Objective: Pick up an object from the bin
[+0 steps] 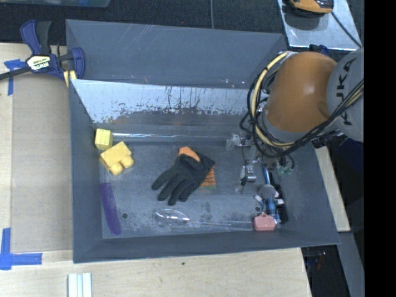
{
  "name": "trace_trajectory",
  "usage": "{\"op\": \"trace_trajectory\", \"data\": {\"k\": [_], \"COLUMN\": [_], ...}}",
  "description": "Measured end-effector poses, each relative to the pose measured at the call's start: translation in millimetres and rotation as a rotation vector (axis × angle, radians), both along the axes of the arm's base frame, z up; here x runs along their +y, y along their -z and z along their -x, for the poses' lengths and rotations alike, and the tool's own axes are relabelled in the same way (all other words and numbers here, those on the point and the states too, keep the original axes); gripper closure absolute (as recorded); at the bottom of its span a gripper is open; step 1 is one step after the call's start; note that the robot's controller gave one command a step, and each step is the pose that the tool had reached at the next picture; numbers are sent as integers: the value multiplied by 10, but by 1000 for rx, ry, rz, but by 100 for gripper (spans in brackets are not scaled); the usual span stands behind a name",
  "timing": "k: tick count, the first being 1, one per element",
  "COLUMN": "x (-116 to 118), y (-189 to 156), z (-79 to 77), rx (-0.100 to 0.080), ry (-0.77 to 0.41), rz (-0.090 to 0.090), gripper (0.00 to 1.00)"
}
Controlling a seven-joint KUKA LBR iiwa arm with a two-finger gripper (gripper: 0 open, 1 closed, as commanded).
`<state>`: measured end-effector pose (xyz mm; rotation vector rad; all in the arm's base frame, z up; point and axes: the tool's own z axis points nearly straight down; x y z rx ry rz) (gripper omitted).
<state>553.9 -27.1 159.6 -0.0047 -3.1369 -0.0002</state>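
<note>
Camera view — bin (pixel 185 101) holds black glove (pixel 182 177), yellow blocks (pixel 116 157), pink block (pixel 264 223); end effector (pixel 257 178) state unclear.

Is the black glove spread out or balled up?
Spread out: the black glove lies flat on the bin floor, its fingers fanned toward the lower left.

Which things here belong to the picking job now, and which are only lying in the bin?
In the job: gripper, bin, pink block near the gripper.
Lying about: black glove, yellow blocks, purple stick.
</note>
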Motion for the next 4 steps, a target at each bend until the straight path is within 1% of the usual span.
{"op": "trace_trajectory", "data": {"k": [1,2,3,4], "x": [0,667,856,827], "y": [-43,787,602,819], "z": [-20,-370,-277,-341], "rx": [-8,-14,-16,-16], "ry": [-1,-91,-96,-101], "rz": [0,0,2,1], "gripper": [0,0,0,0]}}
